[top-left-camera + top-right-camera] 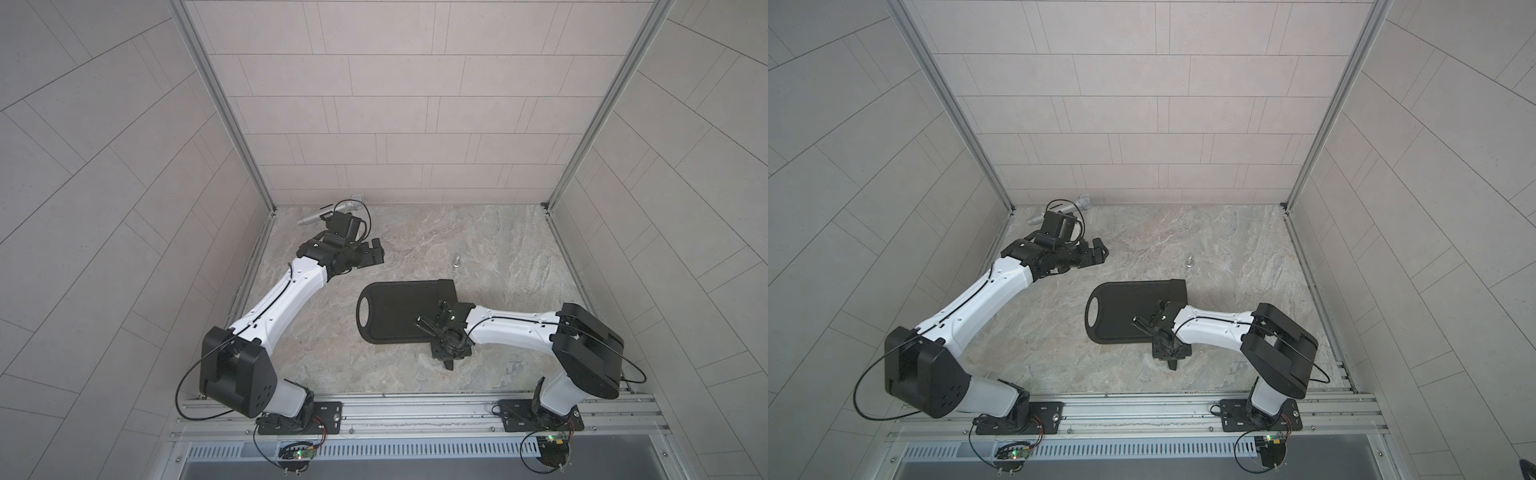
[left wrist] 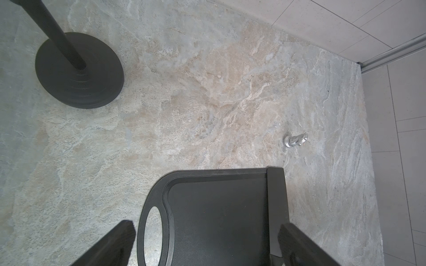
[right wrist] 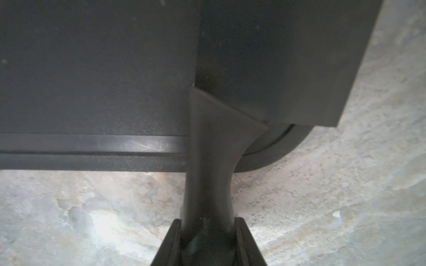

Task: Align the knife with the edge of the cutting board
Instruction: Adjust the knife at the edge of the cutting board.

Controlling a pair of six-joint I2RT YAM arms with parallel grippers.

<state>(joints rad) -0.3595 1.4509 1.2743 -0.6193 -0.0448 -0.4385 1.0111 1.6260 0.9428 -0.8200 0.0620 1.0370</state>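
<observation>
Black-on-black, so contrast is poor. The knife (image 2: 275, 207) lies flat on the cutting board (image 2: 219, 218), with the blade along the short end opposite the handle hole, at the right of the board in the left wrist view. It looks parallel to that edge, with the outer side hanging a little past the rounded corner. I can't tell whether the overhang is intended.

The knife handle sticks out past the long edge over the stone countertop (image 3: 345, 195), at lower centre of the right wrist view. The right gripper (image 3: 208, 221) is clenched on that handle, fingers tight on both sides. The left gripper (image 1: 371, 252) is spread wide with nothing in it, parked at upper left in both top views beside the microphone stand (image 2: 78, 71) (not involved).

My read is that placement is essentially done. What's left is to let go of the handle without nudging it, then back the arm off. A small trim may be needed first if flush is required.
</observation>
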